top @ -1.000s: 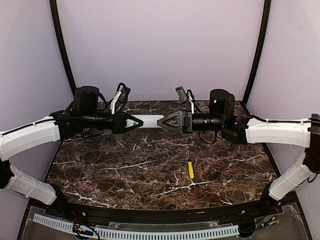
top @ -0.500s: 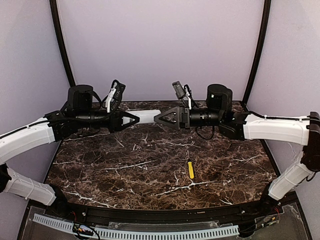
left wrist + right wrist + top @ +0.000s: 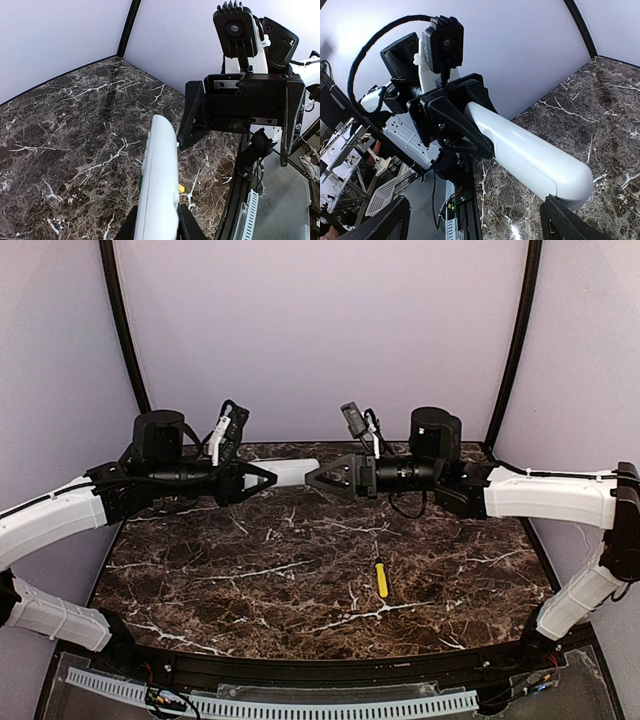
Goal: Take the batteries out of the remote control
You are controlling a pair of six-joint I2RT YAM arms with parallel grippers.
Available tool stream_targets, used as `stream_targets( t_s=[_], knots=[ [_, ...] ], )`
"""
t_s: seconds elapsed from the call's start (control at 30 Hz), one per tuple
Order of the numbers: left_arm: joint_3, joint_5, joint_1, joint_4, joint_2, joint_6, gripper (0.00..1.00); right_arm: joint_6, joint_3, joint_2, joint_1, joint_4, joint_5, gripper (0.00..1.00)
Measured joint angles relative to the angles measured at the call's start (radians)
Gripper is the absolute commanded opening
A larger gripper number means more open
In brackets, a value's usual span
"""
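Note:
My left gripper (image 3: 262,481) is shut on one end of the white remote control (image 3: 290,472) and holds it level, high above the table. In the left wrist view the remote (image 3: 160,175) runs up from between the fingers (image 3: 187,226). My right gripper (image 3: 316,478) is open and faces the remote's free end. In the right wrist view the remote's smooth back (image 3: 530,150) shows a cover seam, and its rounded end lies close to one finger (image 3: 565,220) of the right gripper (image 3: 472,212). The batteries are hidden.
A yellow-handled tool with a black tip (image 3: 381,578) lies on the dark marble table (image 3: 250,580), right of centre; part of its handle shows beside the remote in the left wrist view (image 3: 181,188). Purple walls enclose the back and sides.
Both grippers have risen slightly and shifted left with the remote. The right gripper has stayed open, facing the remote's free end.

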Motion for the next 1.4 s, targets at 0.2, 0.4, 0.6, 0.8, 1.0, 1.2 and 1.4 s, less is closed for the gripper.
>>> stream_targets(
  t_s=[0.2, 0.4, 0.6, 0.8, 1.0, 1.2, 1.4],
  knots=[
    [0.000, -0.011, -0.004, -0.004, -0.004, 0.001, 0.01, -0.003, 0.007, 0.000, 0.002, -0.014, 0.000, 0.89],
    [0.000, -0.016, -0.005, -0.004, -0.006, 0.003, 0.00, -0.005, 0.011, 0.002, 0.002, -0.016, 0.000, 0.89],
    [0.000, -0.022, -0.024, 0.017, 0.006, 0.004, 0.00, -0.004, 0.022, 0.014, 0.041, 0.006, -0.054, 0.90],
    [0.000, -0.021, -0.037, 0.020, 0.016, 0.004, 0.00, -0.006, 0.036, 0.017, 0.093, 0.025, -0.118, 0.90],
    [0.000, -0.034, -0.037, 0.020, 0.016, 0.004, 0.00, -0.015, 0.037, 0.014, 0.093, 0.028, -0.120, 0.89],
    [0.000, -0.054, -0.037, 0.020, 0.016, 0.003, 0.00, -0.051, -0.013, -0.058, 0.093, 0.031, -0.027, 0.90],
    [0.000, -0.074, -0.037, 0.020, 0.016, 0.003, 0.00, -0.075, -0.068, -0.155, 0.093, 0.018, 0.140, 0.90]
  ],
)
